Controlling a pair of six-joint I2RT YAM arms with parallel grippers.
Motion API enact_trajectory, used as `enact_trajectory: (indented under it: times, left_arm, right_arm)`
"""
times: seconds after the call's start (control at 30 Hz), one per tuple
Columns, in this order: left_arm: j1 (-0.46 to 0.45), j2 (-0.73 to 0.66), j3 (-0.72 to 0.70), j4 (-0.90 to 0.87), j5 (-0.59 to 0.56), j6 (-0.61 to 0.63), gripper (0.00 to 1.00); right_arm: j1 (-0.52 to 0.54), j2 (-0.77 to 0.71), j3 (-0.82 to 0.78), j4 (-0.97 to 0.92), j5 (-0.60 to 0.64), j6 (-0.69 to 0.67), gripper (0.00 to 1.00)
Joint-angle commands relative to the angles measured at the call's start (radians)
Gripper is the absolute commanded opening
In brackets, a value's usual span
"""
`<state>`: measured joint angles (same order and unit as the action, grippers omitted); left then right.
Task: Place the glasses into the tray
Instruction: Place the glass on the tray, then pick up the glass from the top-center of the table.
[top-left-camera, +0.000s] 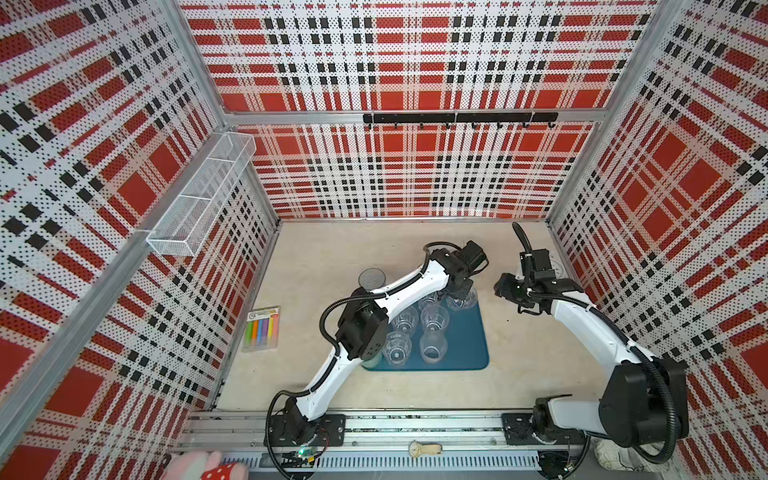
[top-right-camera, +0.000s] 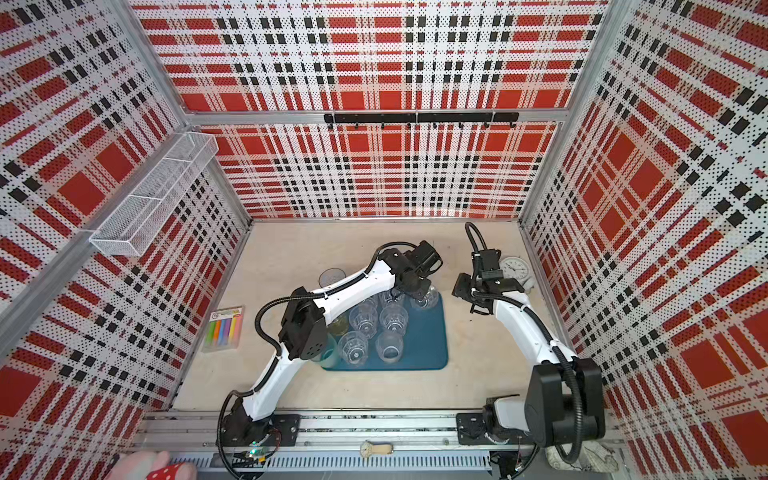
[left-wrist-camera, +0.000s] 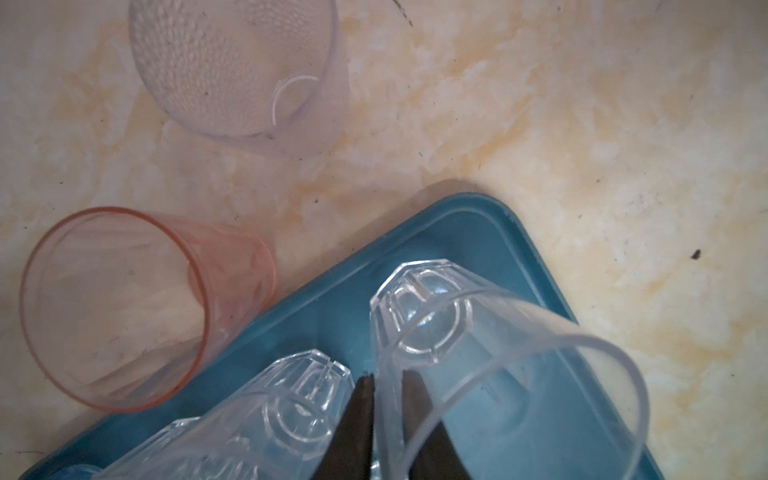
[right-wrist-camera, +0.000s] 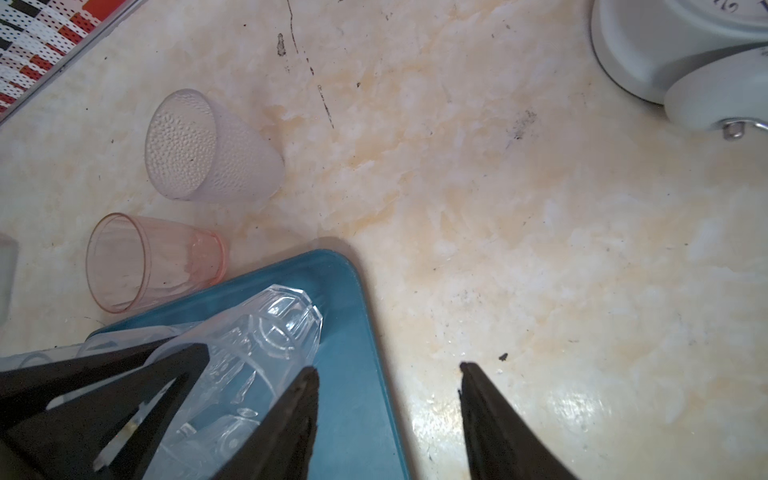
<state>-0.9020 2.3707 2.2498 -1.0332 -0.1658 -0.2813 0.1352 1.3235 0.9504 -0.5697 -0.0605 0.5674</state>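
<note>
Left hand (left-wrist-camera: 382, 382) is at the tray's (left-wrist-camera: 478, 232) far corner, on the right arm's side. One finger is inside and one outside the wall of a clear glass (left-wrist-camera: 419, 316). Pinching the rim makes sense, since the neighbouring glass sits too close to get round the body. The gap between the fingers is narrow, and it can't be told whether they clamp the wall or sit slack on it. Glass is mouth up and its base looks down on the tray floor, so this reads as set-down/release.

Right hand (right-wrist-camera: 386, 374) is empty, fingers well apart, hovering over bare desk (right-wrist-camera: 540, 208) just off that same corner. Probably parked clear of the left arm.

Tray load: clear glasses (top-left-camera: 405, 320) in rows on the side nearer the left arm. An amber glass (top-right-camera: 338, 326) and a teal glass (top-right-camera: 330, 357) sit partly under that arm. The strip nearer the right arm is bare, so there's room for more.

Not yet in:
- pink glass (left-wrist-camera: 124, 307), upright on the desk just beside the tray's far edge
- frosted glass (left-wrist-camera: 232, 66), dimpled, further out on the desk

The left arm's elbow hangs over the loaded glasses. The hand should lift straight up before swinging.
</note>
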Motion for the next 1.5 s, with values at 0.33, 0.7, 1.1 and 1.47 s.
enact_trajectory:
  times: [0.33, 0.7, 1.1, 1.47]
  left_arm:
    - [0.005, -0.054, 0.034, 0.017, 0.004, 0.007, 0.22]
    - [0.083, -0.460, -0.293, 0.281, -0.140, 0.004, 0.35]
    - [0.313, -1.073, -1.039, 0.959, -0.255, -0.051, 0.58]
    - [0.479, -1.226, -1.225, 1.029, -0.128, -0.130, 0.61]
  right_arm:
    - [0.049, 0.018, 0.022, 0.040, -0.045, 0.001, 0.58]
    - [0.065, 0.137, 0.177, 0.102, -0.080, 0.017, 0.60]
    - [0.137, 0.441, 0.440, 0.071, 0.000, -0.006, 0.63]
    - [0.156, 0.669, 0.600, 0.041, 0.056, -0.063, 0.56]
